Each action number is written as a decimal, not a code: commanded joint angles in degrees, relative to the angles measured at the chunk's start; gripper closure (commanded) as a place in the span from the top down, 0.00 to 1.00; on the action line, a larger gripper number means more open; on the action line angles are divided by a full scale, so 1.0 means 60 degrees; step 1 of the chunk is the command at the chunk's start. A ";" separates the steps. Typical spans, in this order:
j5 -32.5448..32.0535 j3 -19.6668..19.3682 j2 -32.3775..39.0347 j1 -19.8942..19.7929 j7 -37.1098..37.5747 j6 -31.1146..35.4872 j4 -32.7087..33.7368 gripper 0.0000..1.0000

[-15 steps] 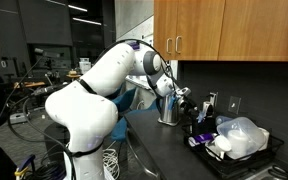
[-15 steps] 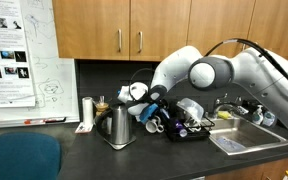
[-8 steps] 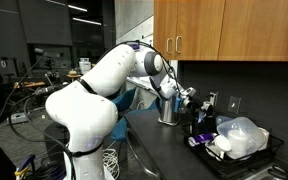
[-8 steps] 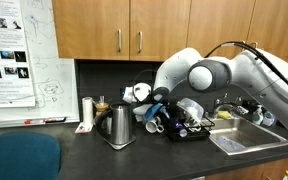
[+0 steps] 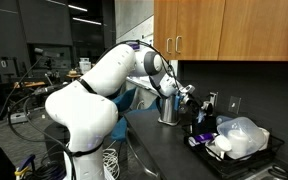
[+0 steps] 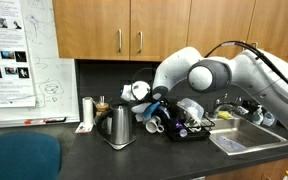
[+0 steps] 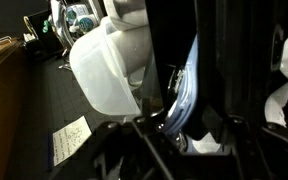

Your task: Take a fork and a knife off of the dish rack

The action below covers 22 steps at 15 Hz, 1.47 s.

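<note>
The black dish rack [image 5: 246, 152] sits on the dark counter, with its upright cutlery holder [image 5: 200, 118] at the far end. It also shows in an exterior view [image 6: 192, 128]. My gripper [image 5: 189, 98] hangs just above the cutlery holder and also shows in an exterior view [image 6: 157, 104]. In the wrist view, dark gripper parts [image 7: 189, 125] frame a bluish shiny object [image 7: 187, 85] beside a white plastic container [image 7: 109, 62]. I cannot make out a fork or a knife; the fingers are partly open and closing.
A tall shiny steel cylinder [image 5: 169, 110] stands beside the rack. White bowls and a clear container [image 5: 239, 135] fill the rack. A steel kettle [image 6: 119, 127], a small cylinder [image 6: 87, 112], mugs [image 6: 154, 124] and a sink [image 6: 242, 141] are on the counter. Wooden cabinets [image 6: 134, 28] hang overhead.
The gripper has shifted only slightly near the cutlery holder; nothing has visibly been lifted out.
</note>
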 commanded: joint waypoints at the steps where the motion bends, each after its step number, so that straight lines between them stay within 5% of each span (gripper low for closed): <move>1: -0.0094 0.0030 -0.0228 -0.0033 0.0125 -0.0130 -0.0113 0.25; 3: -0.0070 0.0064 -0.0311 -0.0011 0.0197 -0.0142 -0.0192 0.10; 7: -0.0075 0.0078 -0.0526 -0.0034 0.0282 -0.0182 -0.0409 0.00; 22: -0.0692 0.0170 -0.1633 0.0111 0.1483 -0.0198 -0.1236 0.02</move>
